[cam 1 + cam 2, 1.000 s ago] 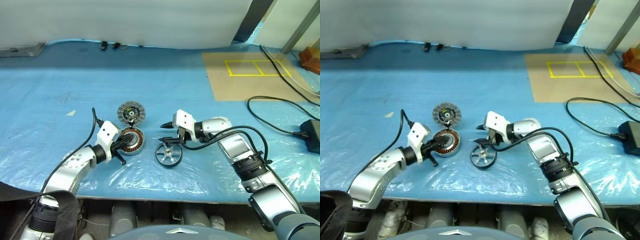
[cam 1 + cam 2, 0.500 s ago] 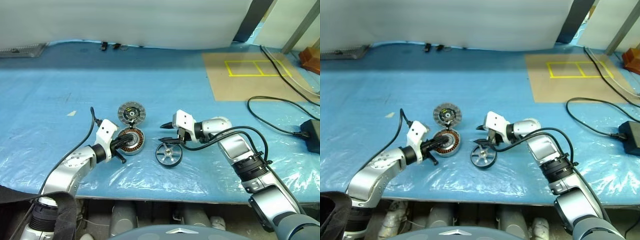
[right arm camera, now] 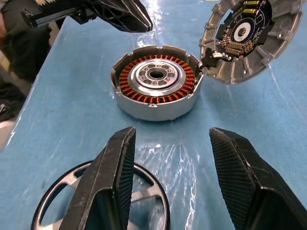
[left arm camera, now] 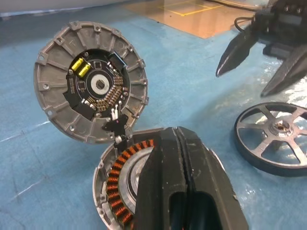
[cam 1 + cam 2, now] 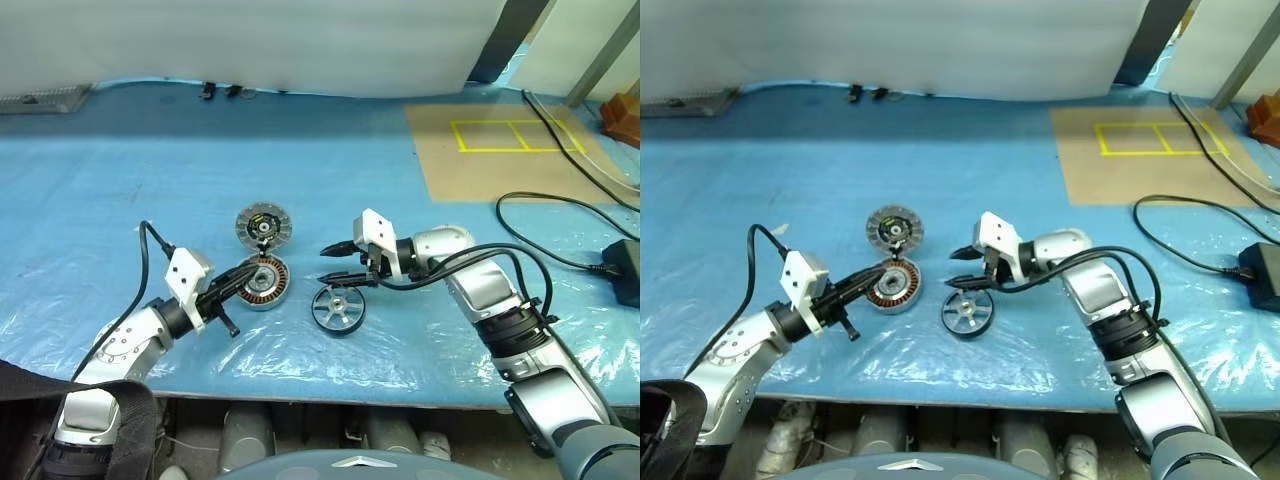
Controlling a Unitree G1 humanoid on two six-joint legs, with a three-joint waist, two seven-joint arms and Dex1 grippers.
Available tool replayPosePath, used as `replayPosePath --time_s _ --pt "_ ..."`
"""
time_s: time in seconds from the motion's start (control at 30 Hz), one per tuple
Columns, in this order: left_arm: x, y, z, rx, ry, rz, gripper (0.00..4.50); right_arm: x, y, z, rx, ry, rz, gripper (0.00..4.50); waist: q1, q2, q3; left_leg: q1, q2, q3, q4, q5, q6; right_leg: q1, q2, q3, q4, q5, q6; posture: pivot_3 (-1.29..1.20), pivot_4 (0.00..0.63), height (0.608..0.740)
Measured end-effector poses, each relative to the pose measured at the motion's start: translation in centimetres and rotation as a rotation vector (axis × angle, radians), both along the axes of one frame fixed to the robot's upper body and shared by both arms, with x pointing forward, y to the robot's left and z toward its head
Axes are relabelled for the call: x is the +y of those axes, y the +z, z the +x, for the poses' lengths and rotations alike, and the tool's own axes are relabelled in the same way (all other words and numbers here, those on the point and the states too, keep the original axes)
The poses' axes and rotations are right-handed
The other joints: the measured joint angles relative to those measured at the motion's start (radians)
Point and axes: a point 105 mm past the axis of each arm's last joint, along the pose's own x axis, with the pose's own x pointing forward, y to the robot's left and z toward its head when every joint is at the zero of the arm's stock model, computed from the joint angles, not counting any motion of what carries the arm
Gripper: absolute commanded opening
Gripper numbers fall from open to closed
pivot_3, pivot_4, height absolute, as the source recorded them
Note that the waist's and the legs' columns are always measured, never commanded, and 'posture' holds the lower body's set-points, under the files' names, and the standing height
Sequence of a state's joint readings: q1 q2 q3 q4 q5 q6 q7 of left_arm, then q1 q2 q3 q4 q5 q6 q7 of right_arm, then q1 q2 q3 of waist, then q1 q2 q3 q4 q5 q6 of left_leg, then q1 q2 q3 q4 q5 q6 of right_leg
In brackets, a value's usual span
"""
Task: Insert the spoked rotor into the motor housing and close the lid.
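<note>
The motor housing [image 5: 265,285] sits on the blue sheet with its copper windings showing. The lid [image 5: 262,226] lies open just behind it, circuit side up, joined to the housing's rim. The spoked rotor [image 5: 338,308] lies flat to the right of the housing. My left gripper [image 5: 250,268] is shut with nothing in it, tips over the housing's left rim. My right gripper [image 5: 326,266] hangs open and empty just above the rotor's far edge. In the right wrist view, the housing [image 3: 156,81] lies beyond the open fingers [image 3: 115,158], with the rotor [image 3: 53,206] beneath them.
A brown cardboard sheet with yellow tape [image 5: 500,150] lies at the back right. Black cables and a power adapter [image 5: 622,268] trail along the right side. Small dark items [image 5: 225,92] rest by the far edge. The table's front edge runs close below the parts.
My left arm has drawn back and lifted a little, its shut fingers still reaching the housing. My right gripper has risen slightly above the rotor. The parts have not moved.
</note>
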State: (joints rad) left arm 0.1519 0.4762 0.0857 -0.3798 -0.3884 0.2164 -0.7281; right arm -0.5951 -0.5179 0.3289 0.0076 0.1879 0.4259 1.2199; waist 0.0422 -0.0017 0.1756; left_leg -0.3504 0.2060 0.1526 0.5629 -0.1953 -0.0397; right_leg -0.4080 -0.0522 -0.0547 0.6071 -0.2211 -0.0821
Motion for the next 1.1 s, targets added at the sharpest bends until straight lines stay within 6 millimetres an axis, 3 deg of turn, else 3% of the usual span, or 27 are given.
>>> replayPosePath --time_s 0.4,0.67,1.1 --pt "-0.3 -1.8 -2.8 0.024 0.035 0.026 0.01 -1.5 -1.0 -1.9 0.039 0.105 -0.256 2.49 0.003 0.0 0.0 0.0 0.0 0.0 0.0 0.0 0.0 0.0 0.0 0.0 0.0 -0.004 0.006 0.0 0.15 0.74" --pt "-1.3 -1.8 -2.6 0.018 0.012 0.015 0.01 -1.9 -1.8 -3.2 0.046 0.128 -0.325 2.49 0.003 0.0 0.0 0.001 0.0 0.0 0.0 0.0 0.0 0.0 0.0 0.0 0.0 -0.001 0.001 0.0 0.15 0.74" --pt "-2.1 -1.7 -2.2 0.029 -0.021 0.013 0.01 -1.7 -3.1 -2.4 -0.008 0.053 -0.378 2.49 0.002 0.0 0.0 0.001 0.0 0.0 0.0 0.0 0.0 0.0 0.0 0.0 0.0 0.0 0.001 0.0 0.15 0.74"
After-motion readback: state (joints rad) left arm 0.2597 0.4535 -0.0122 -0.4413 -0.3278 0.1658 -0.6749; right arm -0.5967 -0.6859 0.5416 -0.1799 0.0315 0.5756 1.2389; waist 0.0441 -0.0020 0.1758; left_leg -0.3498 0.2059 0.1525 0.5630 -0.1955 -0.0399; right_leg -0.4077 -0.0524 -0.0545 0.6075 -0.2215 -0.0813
